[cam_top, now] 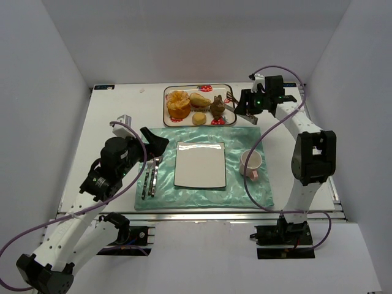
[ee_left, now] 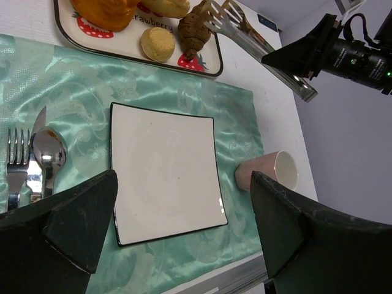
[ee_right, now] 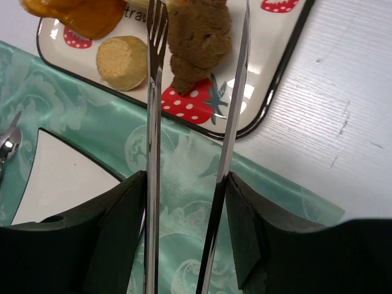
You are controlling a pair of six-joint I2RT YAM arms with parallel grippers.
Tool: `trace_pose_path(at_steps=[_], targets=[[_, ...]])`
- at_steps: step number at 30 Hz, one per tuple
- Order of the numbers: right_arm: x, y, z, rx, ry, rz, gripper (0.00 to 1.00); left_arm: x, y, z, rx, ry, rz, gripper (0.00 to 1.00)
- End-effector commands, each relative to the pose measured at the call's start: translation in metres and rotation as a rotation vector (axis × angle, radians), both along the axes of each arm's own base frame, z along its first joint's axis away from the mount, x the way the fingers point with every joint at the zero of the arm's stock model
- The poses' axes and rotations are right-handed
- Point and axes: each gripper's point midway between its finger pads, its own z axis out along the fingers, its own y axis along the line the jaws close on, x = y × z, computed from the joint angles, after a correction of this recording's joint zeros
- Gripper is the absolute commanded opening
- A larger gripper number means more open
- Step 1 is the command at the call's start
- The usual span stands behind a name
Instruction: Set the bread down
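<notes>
The bread (cam_top: pixel 217 107) is a small dark brown lumpy pastry at the right end of the strawberry tray (cam_top: pixel 166 116). My right gripper (cam_top: pixel 245 109) is shut on metal tongs (cam_top: pixel 229 104). In the right wrist view the tongs (ee_right: pixel 153 122) stand open, one arm on each side of the bread (ee_right: pixel 199 37), between my fingers (ee_right: pixel 187 233). I cannot tell whether the tips touch it. My left gripper (cam_top: pixel 156 142) is open and empty over the placemat, and its wrist view (ee_left: pixel 184 226) shows the bread (ee_left: pixel 193 30) and the tongs (ee_left: pixel 257 46).
A white square plate (cam_top: pixel 200 164) lies on the green placemat (cam_top: pixel 245 196), with a pink cup (cam_top: pixel 251 163) to its right and a fork, knife and spoon (cam_top: pixel 150 177) to its left. The tray also holds an orange bun (cam_top: pixel 178 104) and pale rolls (cam_top: pixel 199 118).
</notes>
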Motion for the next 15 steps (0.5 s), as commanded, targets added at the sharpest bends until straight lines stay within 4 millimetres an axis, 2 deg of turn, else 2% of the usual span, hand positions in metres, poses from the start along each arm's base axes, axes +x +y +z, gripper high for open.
trace_pose_path(at_steps=[1, 3, 10, 15], targets=[[0.024, -0.011, 0.034, 0.025, -0.106, -0.032, 0.58, -0.001, 0.002, -0.001, -0.005, 0.001, 0.017, 0.98], [0.025, -0.014, 0.029, 0.039, -0.086, -0.035, 0.58, 0.001, 0.001, -0.005, -0.003, 0.011, 0.013, 0.98], [0.017, 0.007, 0.025, 0.152, -0.019, 0.032, 0.58, 0.01, -0.007, -0.005, 0.004, 0.018, -0.004, 0.98], [0.014, 0.011, 0.014, 0.173, 0.018, 0.035, 0.58, 0.011, -0.007, -0.005, 0.005, 0.019, -0.004, 0.98]])
